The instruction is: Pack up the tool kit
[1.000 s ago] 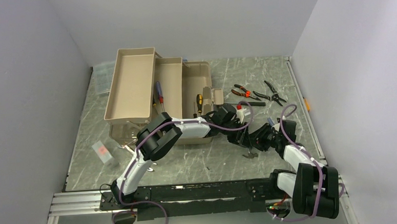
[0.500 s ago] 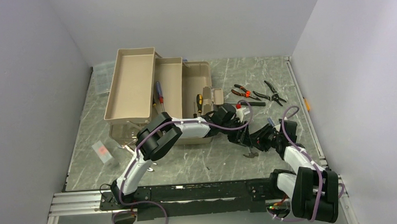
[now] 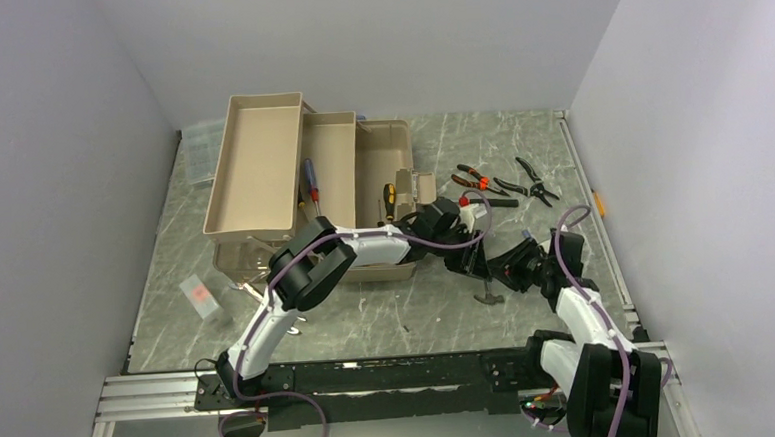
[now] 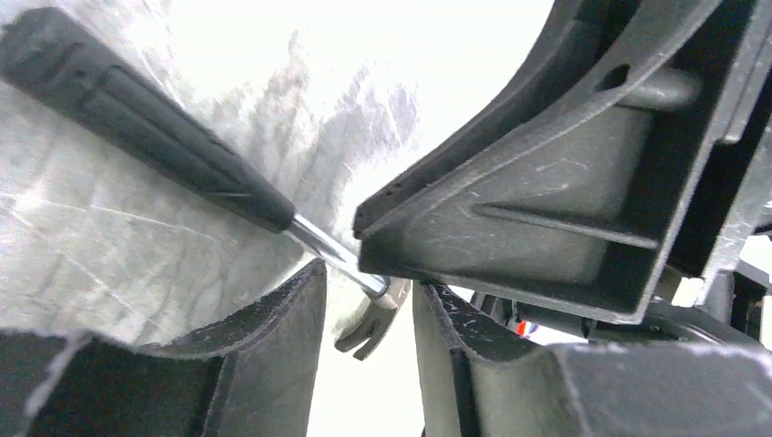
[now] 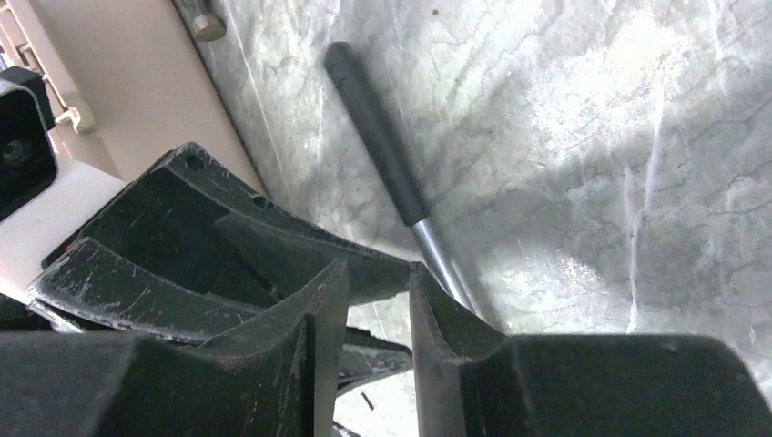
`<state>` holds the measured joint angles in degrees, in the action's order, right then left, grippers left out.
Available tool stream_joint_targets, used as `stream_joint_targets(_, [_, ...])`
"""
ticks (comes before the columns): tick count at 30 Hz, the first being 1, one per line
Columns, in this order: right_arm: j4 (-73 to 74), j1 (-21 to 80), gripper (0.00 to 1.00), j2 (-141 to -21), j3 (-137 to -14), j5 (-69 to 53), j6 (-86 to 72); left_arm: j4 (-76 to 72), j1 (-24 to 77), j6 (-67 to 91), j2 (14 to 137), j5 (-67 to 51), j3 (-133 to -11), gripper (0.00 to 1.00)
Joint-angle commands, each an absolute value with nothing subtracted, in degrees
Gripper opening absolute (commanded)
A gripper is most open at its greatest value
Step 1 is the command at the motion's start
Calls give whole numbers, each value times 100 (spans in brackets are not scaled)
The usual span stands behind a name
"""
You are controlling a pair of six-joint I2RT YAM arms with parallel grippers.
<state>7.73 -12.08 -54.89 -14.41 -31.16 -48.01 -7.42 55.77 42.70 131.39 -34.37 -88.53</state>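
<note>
1. Overhead view: plain pale walls close in a grey marbled table (image 3: 389, 319). The tan toolbox (image 3: 261, 170) stands open at the back left with its trays folded out. Pliers (image 3: 474, 180) lie loose to its right.
2. Same view: the left claw (image 3: 469, 258) and the right claw (image 3: 493, 270) meet just off the toolbox's near right corner. The hammer (image 3: 488, 295) is right there, and only its steel head shows, poking out toward the near edge. Both arms are equally close to it.
3. Left wrist view: the hammer (image 4: 155, 137) has a black rubbery grip, a thin bright shaft and a forked head. Its long axis runs from upper left down into the gap of the left claw (image 4: 369, 278). That claw's jaws stand apart with nothing pinched. A finger (image 4: 546, 209) of the right claw overlaps the shaft.
4. Right wrist view: the grip (image 5: 378, 146) points away toward the toolbox wall (image 5: 118, 118), over the table. The shaft slips behind one finger of the right claw (image 5: 378, 269). Its jaws leave a narrow slit; I cannot tell whether they pinch the shaft.
</note>
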Motion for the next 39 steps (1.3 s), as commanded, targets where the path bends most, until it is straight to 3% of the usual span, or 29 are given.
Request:
stream_joint_targets(1, [1851, -1086, 33, -5320, -1818, -3276, -4432, -1105, 5070, 4214, 13340, -2885, -8523, 46])
stream_joint_targets(3, [1999, -1085, 33, -5274, -1909, -3040, -4373, -1082, 5030, 4164, 13300, -2928, -8528, 48])
stream_joint_targets(7, [2629, -1089, 51, -5085, -2171, -2064, -4103, -933, 4947, 4133, 13228, -2952, -8532, 51])
stream_joint_targets(8, [2741, -1089, 51, -5043, -2238, -1820, -3978, -883, 4941, 4134, 13180, -2897, -8505, 51])
stream_joint_targets(10, [2914, -1086, 43, -4979, -2300, -1431, -3913, -681, 4935, 4091, 13070, -2682, -8453, 53])
stream_joint_targets(14, [2837, -1082, 16, -5037, -2212, -1429, -3965, -339, 4946, 4287, 12935, -2417, -8290, 54])
stream_joint_targets(16, [2794, -1081, 8, -5134, -2215, -1510, -3934, -329, 4967, 4417, 12898, -2388, -8180, 54])
stream_joint_targets(21, [2622, -1062, 0, -5586, -2224, -1840, -3817, -198, 5118, 4535, 12957, -2365, -8279, 55])
stream_joint_targets(39, [1706, -349, 0, -6393, -2048, -2520, -4254, 326, 5462, 4505, 13169, -2381, -8556, 55])
